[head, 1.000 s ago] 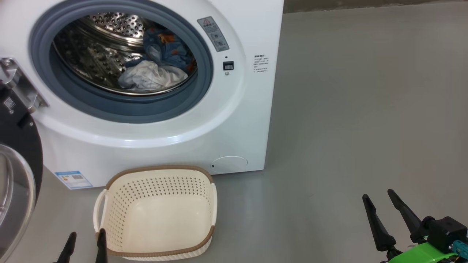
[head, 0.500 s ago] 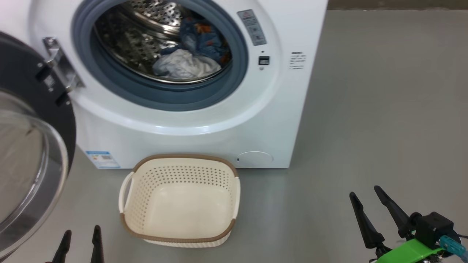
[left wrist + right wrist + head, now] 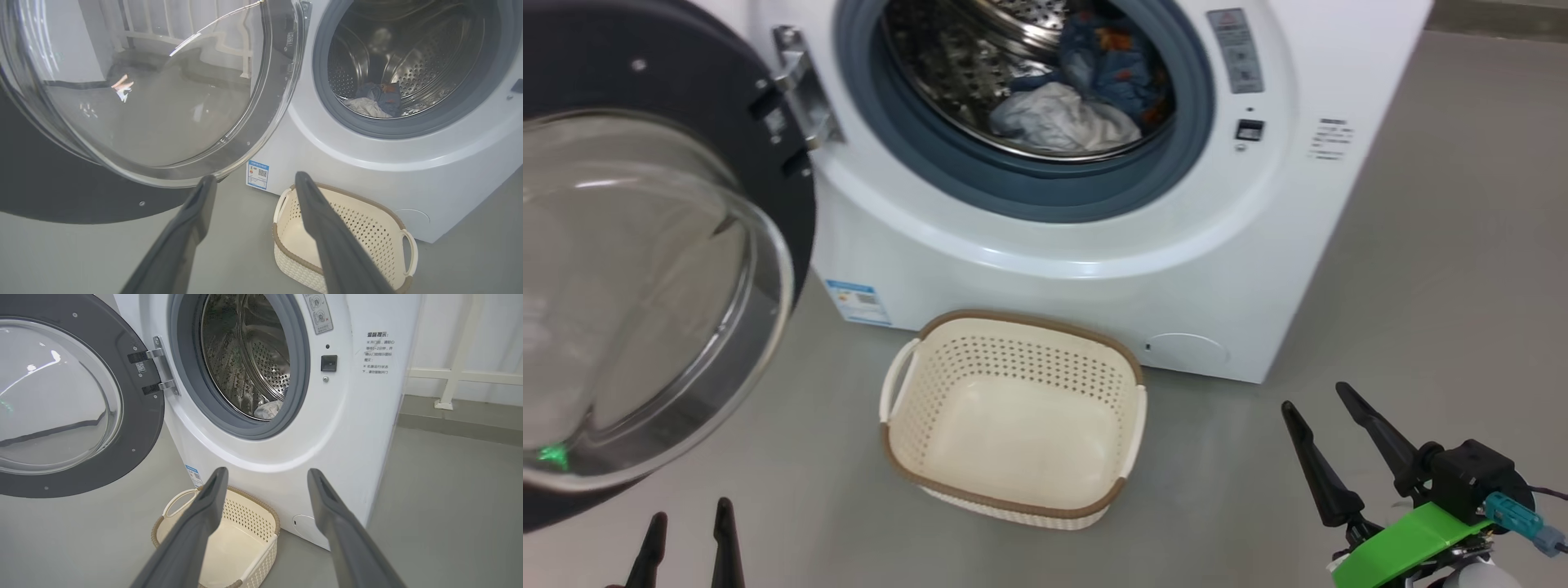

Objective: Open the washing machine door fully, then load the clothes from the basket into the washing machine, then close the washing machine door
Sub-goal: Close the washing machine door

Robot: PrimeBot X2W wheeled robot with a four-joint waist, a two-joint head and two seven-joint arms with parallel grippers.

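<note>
Head view shows the big white front-loading washing machine across the top of the frame. Its large round door with glossy black rim and bulging clear glass bowl stands wide open at upper left. Light blue printed clothes with white cloth among them lie in the steel perforated drum at top centre. At lower centre, the small cream-white perforated plastic basket with brown woven-look rim stands empty on the grey floor, just before the machine.

A grey warning label with a red triangle sits right of the opening. Further right is a block of small dark print, seen as Chinese characters in the right wrist view but too fine to read surely. A blue sticker with a QR code sits low on the front.

The left gripper, bottom left, and the right gripper, bottom right, both have fingers spread, gripping nothing.
</note>
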